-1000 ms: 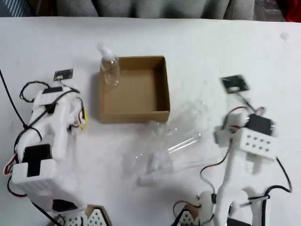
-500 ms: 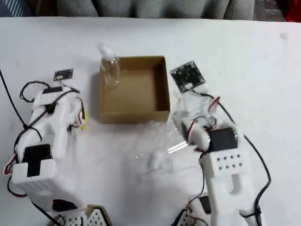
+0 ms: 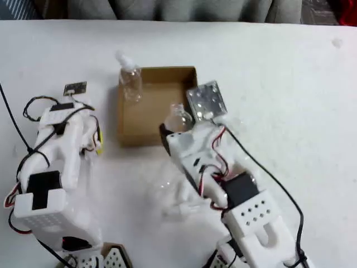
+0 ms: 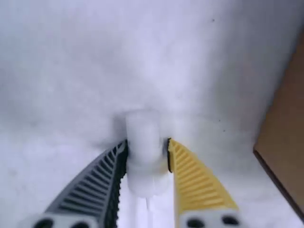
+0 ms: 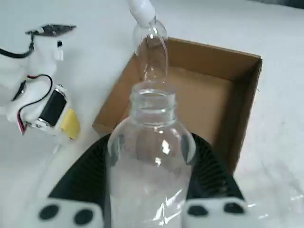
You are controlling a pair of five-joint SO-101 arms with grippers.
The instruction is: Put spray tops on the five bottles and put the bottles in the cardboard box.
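Clear plastic bottle (image 5: 151,166): open-necked, no top fitted, upright, clamped between the black jaws of the right gripper (image 5: 152,145) at the front edge of the cardboard box (image 3: 159,137). Second clear bottle (image 3: 131,84): white top fitted, upright at the box's far left corner, possibly just outside. White spray top (image 4: 144,128): pinched in the left gripper (image 4: 147,142), left of the box.

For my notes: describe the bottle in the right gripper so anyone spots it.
Find the cardboard box. By its near edge the right gripper holds a clear bottle. Unlike the spray-topped bottle at the far corner, its neck is open.
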